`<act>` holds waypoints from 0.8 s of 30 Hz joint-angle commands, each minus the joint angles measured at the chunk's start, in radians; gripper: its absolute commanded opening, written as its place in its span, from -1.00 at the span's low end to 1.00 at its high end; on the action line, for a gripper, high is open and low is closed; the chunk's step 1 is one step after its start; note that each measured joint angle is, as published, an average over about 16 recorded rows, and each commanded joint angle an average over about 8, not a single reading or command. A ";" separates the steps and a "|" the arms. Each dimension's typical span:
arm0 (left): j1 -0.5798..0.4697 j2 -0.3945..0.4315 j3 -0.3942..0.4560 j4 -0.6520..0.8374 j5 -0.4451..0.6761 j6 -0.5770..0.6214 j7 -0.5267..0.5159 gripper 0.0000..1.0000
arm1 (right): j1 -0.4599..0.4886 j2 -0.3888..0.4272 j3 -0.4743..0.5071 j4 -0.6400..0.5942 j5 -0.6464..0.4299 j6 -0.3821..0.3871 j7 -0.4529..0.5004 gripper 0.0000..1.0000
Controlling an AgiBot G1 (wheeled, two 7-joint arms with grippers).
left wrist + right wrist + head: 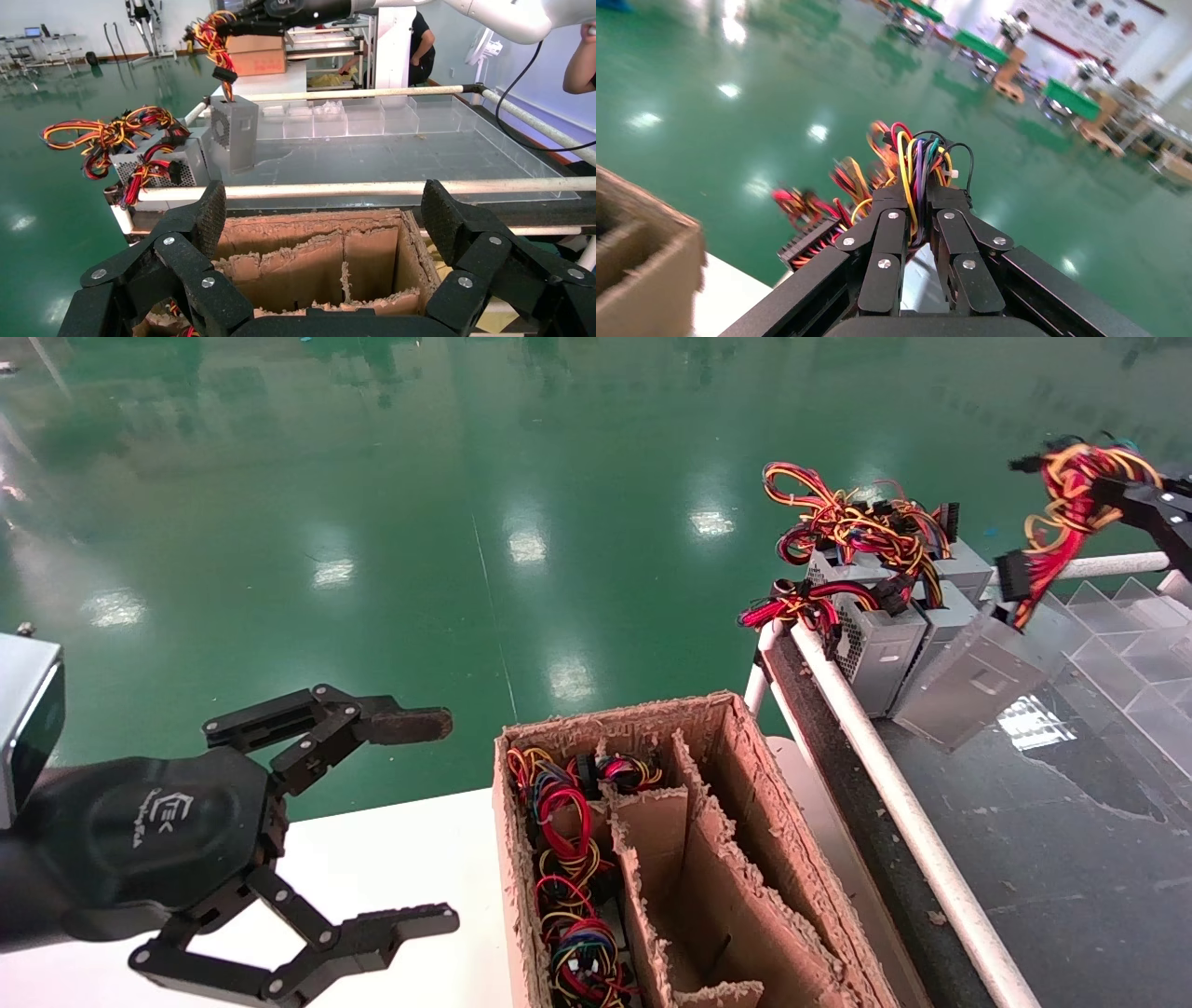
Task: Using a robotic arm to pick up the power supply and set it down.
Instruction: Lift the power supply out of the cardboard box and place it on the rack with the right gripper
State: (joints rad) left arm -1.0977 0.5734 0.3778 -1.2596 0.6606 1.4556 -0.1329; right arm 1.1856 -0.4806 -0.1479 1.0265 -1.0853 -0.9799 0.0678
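The power supply [978, 682], a grey metal box, hangs tilted by its red, yellow and orange wires [1062, 514] over the black table [1071, 859]. Its lower edge is close to the surface; I cannot tell whether it touches. My right gripper [1113, 486] is shut on that wire bundle at the top right. The right wrist view shows the right gripper [917, 193] with wires [912, 158] pinched between its fingers. From the left wrist view, the box [235, 133] stands near the table's corner. My left gripper [438, 822] [325, 210] is open and empty, low at the left beside the cardboard box.
A torn brown cardboard box [745, 784] with dividers holds coloured wires [568, 896] in its left compartment. Other power supplies [875, 645] with tangled cables [847, 523] stand at the table's far corner. A white pipe rail [894, 784] edges the table; clear plastic dividers [1136, 635] lie at the right.
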 commanded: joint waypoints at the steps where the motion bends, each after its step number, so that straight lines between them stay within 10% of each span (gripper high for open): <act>1: 0.000 0.000 0.000 0.000 0.000 0.000 0.000 1.00 | 0.003 0.001 -0.005 -0.021 -0.017 0.014 -0.004 -1.00; 24: 0.000 0.000 0.000 0.000 0.000 0.000 0.000 1.00 | 0.320 -0.223 -0.137 -0.442 -0.251 0.089 -0.186 -1.00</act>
State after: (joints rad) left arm -1.0977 0.5734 0.3779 -1.2596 0.6605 1.4555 -0.1329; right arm 1.4992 -0.6993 -0.2825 0.5923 -1.3310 -0.8967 -0.1189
